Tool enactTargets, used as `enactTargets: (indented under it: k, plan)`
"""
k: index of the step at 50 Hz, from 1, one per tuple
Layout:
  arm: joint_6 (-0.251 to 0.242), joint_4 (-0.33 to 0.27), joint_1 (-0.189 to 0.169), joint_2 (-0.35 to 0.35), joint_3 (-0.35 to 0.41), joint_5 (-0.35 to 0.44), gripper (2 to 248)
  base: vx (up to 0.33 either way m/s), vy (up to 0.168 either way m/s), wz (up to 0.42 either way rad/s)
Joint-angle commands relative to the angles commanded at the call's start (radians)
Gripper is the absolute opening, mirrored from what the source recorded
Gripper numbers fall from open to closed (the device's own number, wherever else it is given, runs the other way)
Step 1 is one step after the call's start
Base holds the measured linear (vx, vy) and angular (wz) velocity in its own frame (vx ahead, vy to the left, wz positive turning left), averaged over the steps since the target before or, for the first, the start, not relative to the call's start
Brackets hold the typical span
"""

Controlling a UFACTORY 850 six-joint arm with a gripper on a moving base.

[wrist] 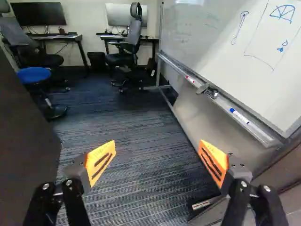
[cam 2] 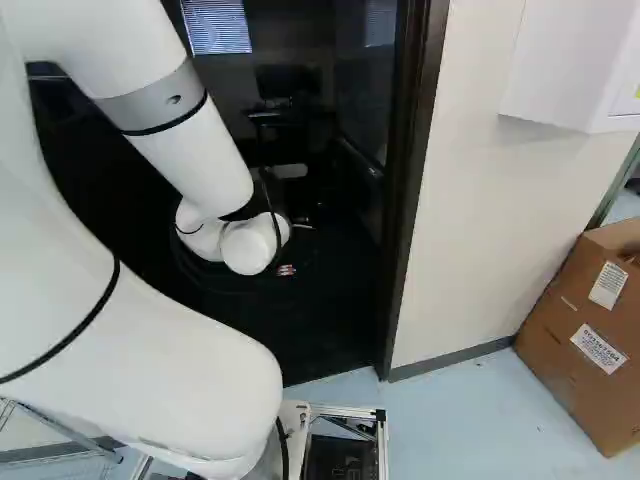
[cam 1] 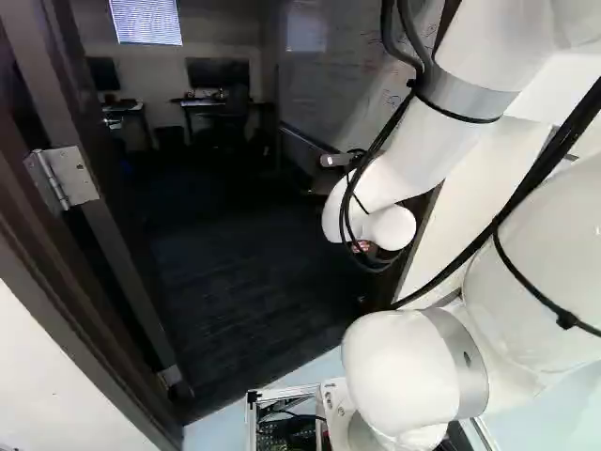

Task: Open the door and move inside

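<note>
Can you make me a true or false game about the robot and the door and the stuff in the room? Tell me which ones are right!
1. The gripper has its fingers spread apart. True.
2. The door is shut. False: the door stands open into the room.
3. There is a stool with a blue seat. True.
4. The whiteboard has nothing drawn on it. False: it has blue drawings.
5. A marker lies on the whiteboard's tray. True.
6. The cardboard box is inside the room, past the doorway. False: the cardboard box is outside, by the pale wall.
</note>
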Motion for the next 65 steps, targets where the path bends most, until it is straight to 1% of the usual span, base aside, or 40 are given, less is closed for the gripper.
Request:
enactTargets:
  k: [27, 65]
  plan:
    - [0.000, 0.000, 0.000, 0.000, 0.000, 0.000, 247, 0.097, 0.004, 0.007]
    - [0.000, 0.000, 0.000, 0.000, 0.000, 0.000, 247, 0.114, 0.039, 0.188]
